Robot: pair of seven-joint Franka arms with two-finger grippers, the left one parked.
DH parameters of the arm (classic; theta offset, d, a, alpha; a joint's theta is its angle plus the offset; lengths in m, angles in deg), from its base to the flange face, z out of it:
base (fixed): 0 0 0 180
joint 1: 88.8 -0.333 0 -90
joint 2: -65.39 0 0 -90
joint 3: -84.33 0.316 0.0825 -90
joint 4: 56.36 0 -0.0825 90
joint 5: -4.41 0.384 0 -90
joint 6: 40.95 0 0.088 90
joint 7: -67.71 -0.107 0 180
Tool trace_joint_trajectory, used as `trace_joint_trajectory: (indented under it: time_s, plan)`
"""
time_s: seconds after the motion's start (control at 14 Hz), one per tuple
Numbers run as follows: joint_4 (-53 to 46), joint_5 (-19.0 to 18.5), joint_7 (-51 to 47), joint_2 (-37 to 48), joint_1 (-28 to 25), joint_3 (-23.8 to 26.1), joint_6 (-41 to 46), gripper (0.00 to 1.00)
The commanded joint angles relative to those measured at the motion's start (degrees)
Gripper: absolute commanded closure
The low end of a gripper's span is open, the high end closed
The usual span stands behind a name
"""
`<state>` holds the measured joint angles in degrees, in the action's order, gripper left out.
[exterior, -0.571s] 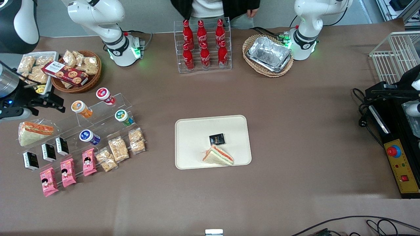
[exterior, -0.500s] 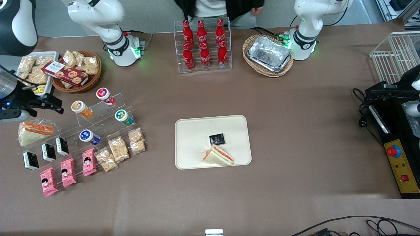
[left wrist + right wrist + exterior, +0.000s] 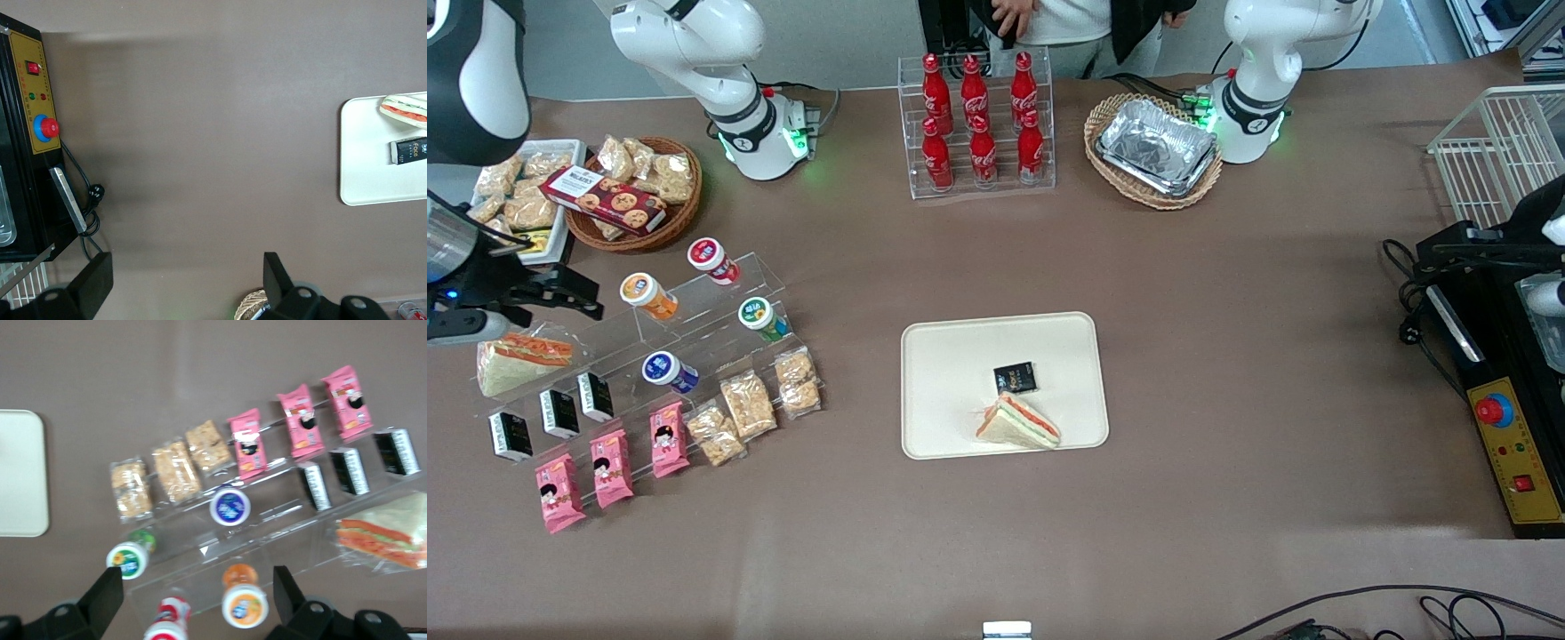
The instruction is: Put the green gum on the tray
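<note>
The green gum, green-bodied with a white lid, sits on a clear stepped stand, on the step nearer the tray. The cream-white tray lies mid-table and carries a sandwich and a black packet. My gripper hovers open at the working arm's end of the stand, above the orange canister's side. It is well apart from the green gum. Nothing is between its fingers.
The stand also holds an orange canister, a red one and a blue one. Snack packets, pink packs and black boxes line its lower steps. A wrapped sandwich lies under the arm. Cola bottles stand farther back.
My gripper has drifted slightly nearer the front camera, still open. The canisters and the tray have not moved.
</note>
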<state>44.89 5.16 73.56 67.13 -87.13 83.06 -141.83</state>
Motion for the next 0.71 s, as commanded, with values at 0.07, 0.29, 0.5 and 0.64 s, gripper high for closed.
trace_joint_trajectory:
  time_s: [0.07, 0.29, 0.5, 0.64]
  plan:
    - [3.9, 0.8, -18.0, 4.0, -0.3, 12.8, 1.7, 0.0]
    - [8.8, 1.2, -19.7, 7.9, -0.3, 16.0, 1.2, 0.0]
    - [9.5, 2.4, -18.9, 8.5, 0.3, 15.6, 1.2, 0.0]
    - [10.1, 2.8, -15.5, 8.6, 1.6, 14.7, 1.0, 0.0]
